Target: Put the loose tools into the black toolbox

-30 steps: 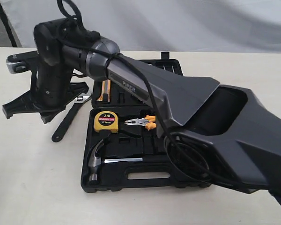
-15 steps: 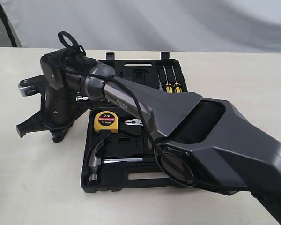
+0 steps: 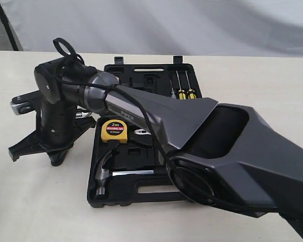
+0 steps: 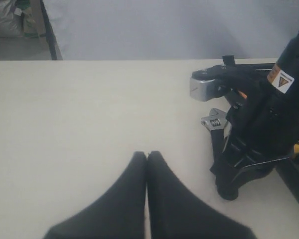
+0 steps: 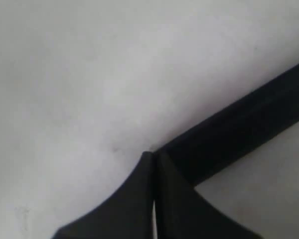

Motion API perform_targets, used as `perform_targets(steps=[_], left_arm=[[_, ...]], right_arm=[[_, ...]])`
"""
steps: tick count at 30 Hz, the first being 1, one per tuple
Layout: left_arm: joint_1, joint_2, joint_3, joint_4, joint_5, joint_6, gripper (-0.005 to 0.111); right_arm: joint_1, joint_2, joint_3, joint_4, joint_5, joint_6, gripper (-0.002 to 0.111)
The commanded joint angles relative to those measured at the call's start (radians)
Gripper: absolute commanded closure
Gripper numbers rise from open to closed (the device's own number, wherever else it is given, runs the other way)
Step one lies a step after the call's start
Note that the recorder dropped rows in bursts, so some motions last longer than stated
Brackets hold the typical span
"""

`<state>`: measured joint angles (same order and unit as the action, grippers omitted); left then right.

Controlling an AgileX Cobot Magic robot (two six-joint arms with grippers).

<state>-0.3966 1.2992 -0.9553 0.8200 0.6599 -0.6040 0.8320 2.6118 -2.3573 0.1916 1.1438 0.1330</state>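
Observation:
My right arm reaches across to the left of the open black toolbox (image 3: 141, 197), and its gripper (image 3: 55, 160) points down onto the table. That gripper (image 5: 152, 154) is shut, its tips at the edge of the black adjustable wrench's handle (image 5: 239, 134). In the exterior view only the wrench's silver jaw (image 3: 82, 116) shows behind the arm. The left wrist view shows the wrench (image 4: 215, 124) lying beside the right gripper (image 4: 229, 184). A chrome claw hammer (image 3: 102, 174) lies in the toolbox's near half. My left gripper (image 4: 147, 154) is shut and empty over bare table. The tape roll is out of view.
A yellow tape measure (image 3: 114, 130) sits in the toolbox above the hammer, and yellow-handled screwdrivers (image 3: 184, 91) lie in the far half. The right arm's big forearm (image 3: 232, 151) covers the toolbox's right side. Pale tabletop (image 4: 79, 109) stretches to the left.
The right arm has swung over the wrench and come down, so its gripper now stands on the table and hides most of the wrench. The toolbox and hammer have not moved.

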Motion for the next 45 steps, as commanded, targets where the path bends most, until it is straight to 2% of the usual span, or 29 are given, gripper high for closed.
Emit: perform_targets(steps=[1,8,14,18,22,24,26,29,30,42,45], left_arm=[[0.003,-0.008,0.009,-0.014,-0.017,-0.010,0.105],[0.003,-0.008,0.009,-0.014,-0.017,-0.010,0.105],[0.003,-0.008,0.009,-0.014,-0.017,-0.010,0.105],[0.003,-0.008,0.009,-0.014,-0.017,-0.010,0.105],[0.003,-0.008,0.009,-0.014,-0.017,-0.010,0.105],[0.003,-0.008,0.009,-0.014,-0.017,-0.010,0.105],[0.003,-0.008,0.009,-0.014,-0.017,-0.010,0.105],[0.003,-0.008,0.009,-0.014,-0.017,-0.010,0.105],[0.003,-0.008,0.009,-0.014,-0.017,-0.010,0.105],[0.003,-0.008,0.009,-0.014,-0.017,-0.010,0.105],[0.003,-0.008,0.009,-0.014,-0.017,-0.010,0.105]], right_arm=[[0.012,-0.044,0.145,0.028,0.077,-0.007,0.109],[0.012,-0.145,0.230,0.028,0.077,-0.035,0.109],[0.003,-0.193,0.127,-0.003,0.077,-0.003,0.109],[-0.022,-0.185,0.016,-0.085,0.077,0.109,0.108],[-0.051,-0.176,0.010,-0.156,0.028,0.231,0.108],[-0.064,-0.163,0.010,-0.148,0.028,0.249,0.102],[-0.073,-0.143,0.010,-0.141,0.035,0.268,0.088],[-0.074,-0.116,0.010,-0.140,0.038,0.318,0.060],[-0.074,-0.106,0.010,-0.140,0.038,0.348,0.054],[-0.068,-0.029,0.010,-0.156,-0.066,0.602,0.054],[-0.068,-0.001,0.010,-0.185,-0.061,0.602,0.054]])
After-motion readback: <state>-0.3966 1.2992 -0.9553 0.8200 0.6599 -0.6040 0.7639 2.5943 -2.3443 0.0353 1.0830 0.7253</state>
